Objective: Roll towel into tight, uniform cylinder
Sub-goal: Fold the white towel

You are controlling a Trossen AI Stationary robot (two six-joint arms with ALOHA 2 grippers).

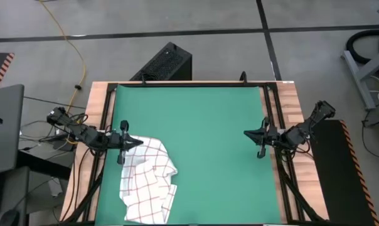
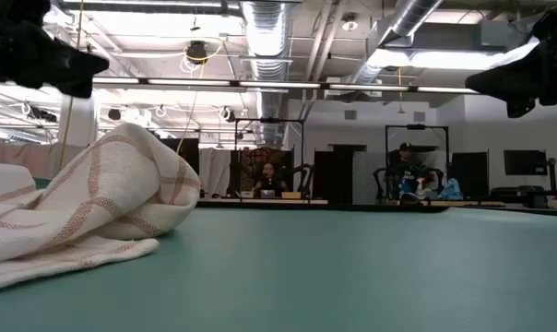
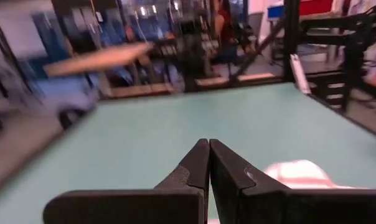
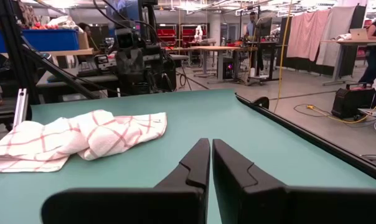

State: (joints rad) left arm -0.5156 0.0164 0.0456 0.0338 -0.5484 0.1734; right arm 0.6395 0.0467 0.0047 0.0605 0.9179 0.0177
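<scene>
Jaws of both grippers are closed on nothing: the left gripper [image 1: 122,142] hovers at the towel's far edge, the right gripper [image 1: 260,145] waits well apart over the mat's right side. Nearest the bench's front edge, the towel [image 1: 149,182] lies crumpled on the green mat [image 1: 208,125], bunched into folds, not flat. My judgement: rolling well first needs the cloth spread smooth, then 2 grippers pinching 1 edge evenly.
</scene>
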